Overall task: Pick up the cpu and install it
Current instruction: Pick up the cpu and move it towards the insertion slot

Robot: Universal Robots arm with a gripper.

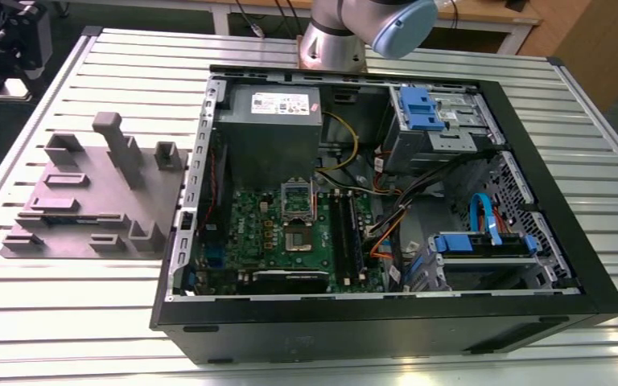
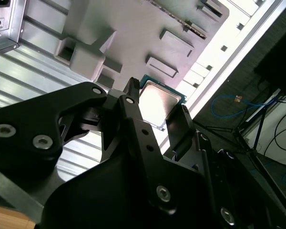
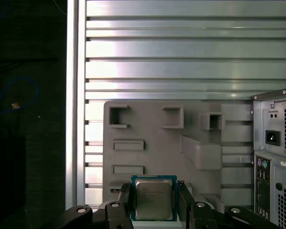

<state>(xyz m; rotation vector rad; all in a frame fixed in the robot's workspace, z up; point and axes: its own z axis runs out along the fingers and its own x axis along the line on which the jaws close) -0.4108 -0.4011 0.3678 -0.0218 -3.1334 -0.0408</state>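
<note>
Silvery-topped cpu [image 3: 153, 196] held clear of the worktop [image 1: 73, 322], clamped by two opposite edges.
In the first wrist view the pincer [image 3: 154, 206] is closed on the cpu, one finger against each side, well above the grey plastic block [image 3: 190, 157]. Risk, as judged: the hold is on thin edges alone, so a jolt or a knock against the wall of the computer case [image 1: 395, 326] could tilt or release the cpu. If it were lowered tilted onto the socket [image 1: 296, 233], the contacts could be damaged, and loose cables [image 1: 395, 217] lie near that green board [image 1: 247, 215]. If dropped, it could lodge in the grooves of the ribbed metal worktop or go over the edge to the dark floor [image 3: 28, 157], where a blue cable [image 3: 19, 90] trails. Wooden furniture [image 1: 599, 40] stands beyond.
</note>
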